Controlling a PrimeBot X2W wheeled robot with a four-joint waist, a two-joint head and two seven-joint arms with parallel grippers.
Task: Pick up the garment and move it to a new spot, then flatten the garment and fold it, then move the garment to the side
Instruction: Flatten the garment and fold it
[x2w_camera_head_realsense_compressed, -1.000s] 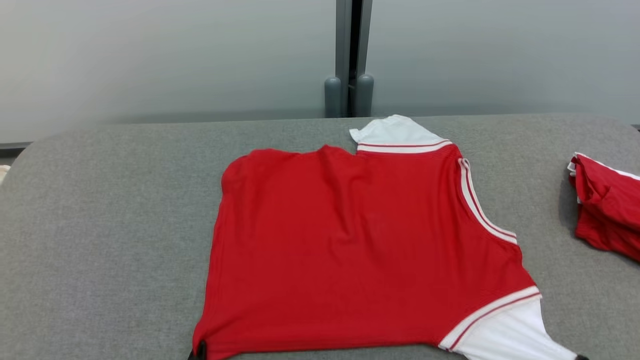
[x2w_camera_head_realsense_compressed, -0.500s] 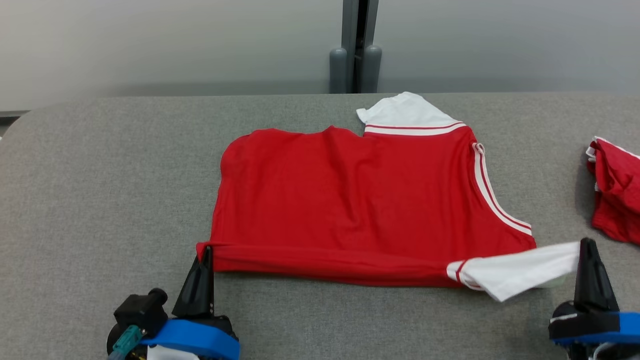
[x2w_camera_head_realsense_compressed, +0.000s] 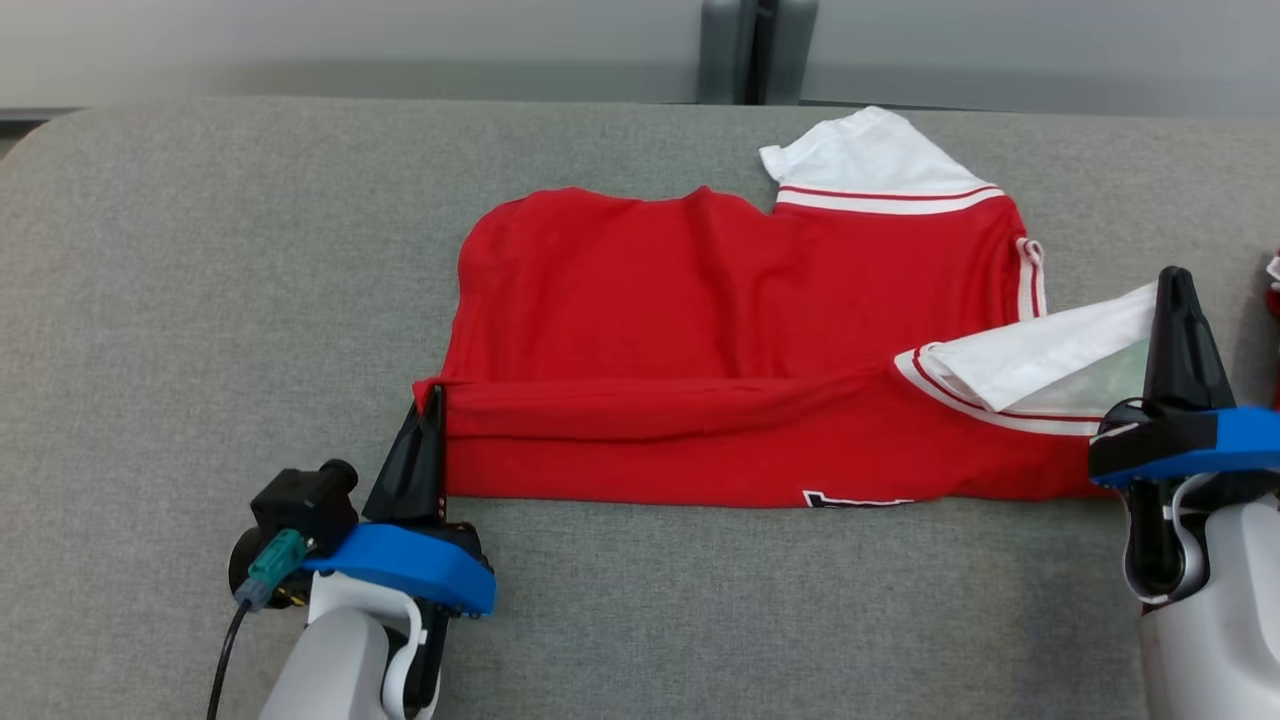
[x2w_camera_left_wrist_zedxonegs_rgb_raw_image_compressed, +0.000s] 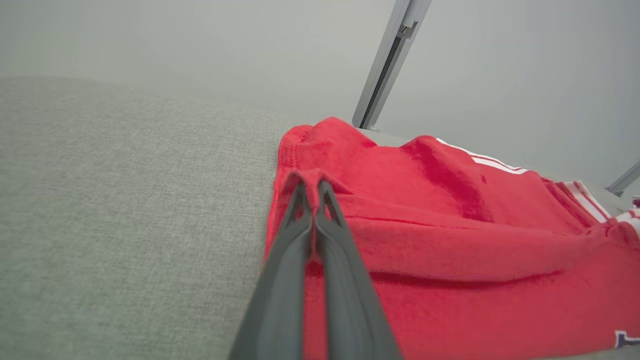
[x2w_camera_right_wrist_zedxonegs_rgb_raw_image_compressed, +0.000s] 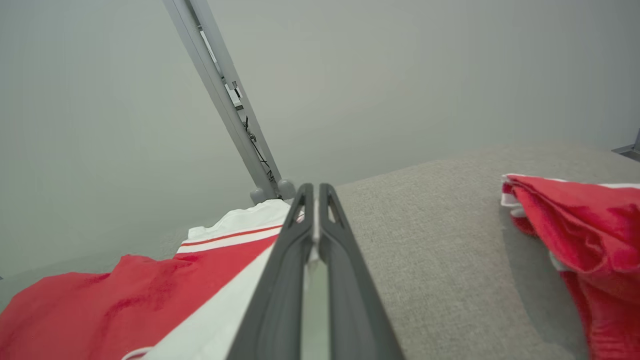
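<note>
1. Holding red shirt (x2w_camera_head_realsense_compressed: 700, 300) in middle of table (x2w_camera_head_realsense_compressed: 200, 300), near edge lifted & doubled back over itself.
2. Left claw (x2w_camera_head_realsense_compressed: 434, 398) clamped on hem corner; right claw (x2w_camera_head_realsense_compressed: 1178, 280) clamped on tip of white sleeve (x2w_camera_head_realsense_compressed: 1040, 355).
3. Could lose a corner if pulled apart too hard: thin pinch, esp. at sleeve.
4. Could skew the fold if carried fwd unevenly.
5. Could bunch the layer underneath if dragged low instead of lifted.
6. Could snag other red garment (x2w_camera_right_wrist_zedxonegs_rgb_raw_image_compressed: 590, 225) nr right claw if swung wide.
</note>
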